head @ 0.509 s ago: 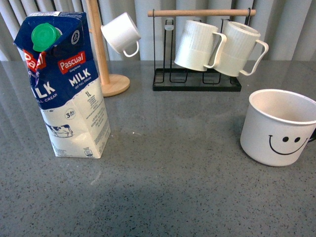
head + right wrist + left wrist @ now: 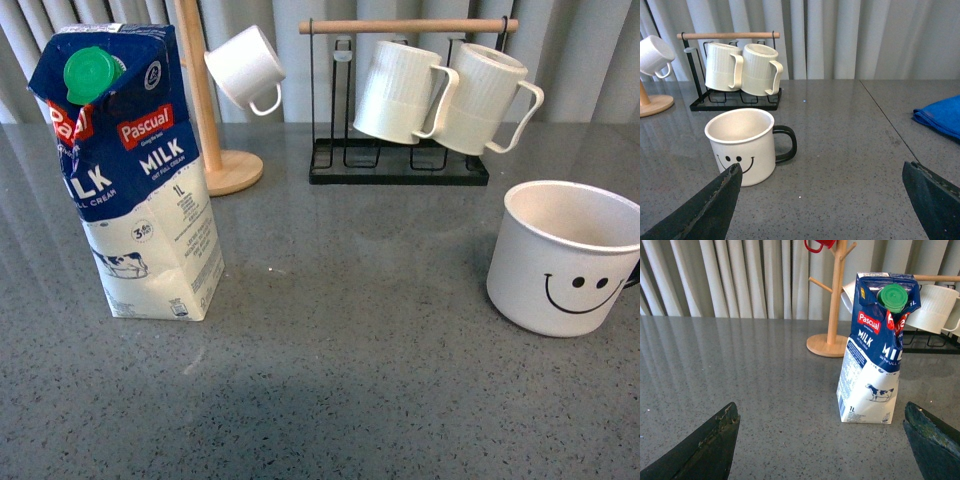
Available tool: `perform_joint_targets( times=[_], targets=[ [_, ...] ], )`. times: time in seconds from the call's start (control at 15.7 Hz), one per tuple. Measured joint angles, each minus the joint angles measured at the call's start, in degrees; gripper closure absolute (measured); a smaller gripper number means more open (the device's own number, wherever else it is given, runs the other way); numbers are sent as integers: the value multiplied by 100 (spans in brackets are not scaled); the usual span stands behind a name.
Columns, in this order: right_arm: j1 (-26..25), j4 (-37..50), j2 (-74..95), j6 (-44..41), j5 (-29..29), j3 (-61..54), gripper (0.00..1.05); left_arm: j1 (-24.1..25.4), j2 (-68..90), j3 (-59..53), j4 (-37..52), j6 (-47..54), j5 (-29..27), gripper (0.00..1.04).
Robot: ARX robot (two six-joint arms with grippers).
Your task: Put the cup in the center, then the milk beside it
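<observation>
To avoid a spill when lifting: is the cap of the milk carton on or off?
On: the green cap sits on the slanted top of the upright milk carton.

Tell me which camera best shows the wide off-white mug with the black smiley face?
The right wrist view: the wide off-white enamel mug with the black smiley face shows almost whole, with rim, inside and black handle. The front view has it at the right edge, handle almost cut off. The left wrist view does not show it.

Blue-and-white milk, green cap; off-white cup, black smiley.
</observation>
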Motion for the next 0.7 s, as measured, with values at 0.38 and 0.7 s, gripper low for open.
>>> perform_joint_targets(
  times=[0.38,0.7],
  targets=[
    [0,0,0,0,-2,0,7,0,0,0,0,2,0,7],
    [0,0,0,0,0,0,7,0,0,0,0,0,0,7]
  ],
)
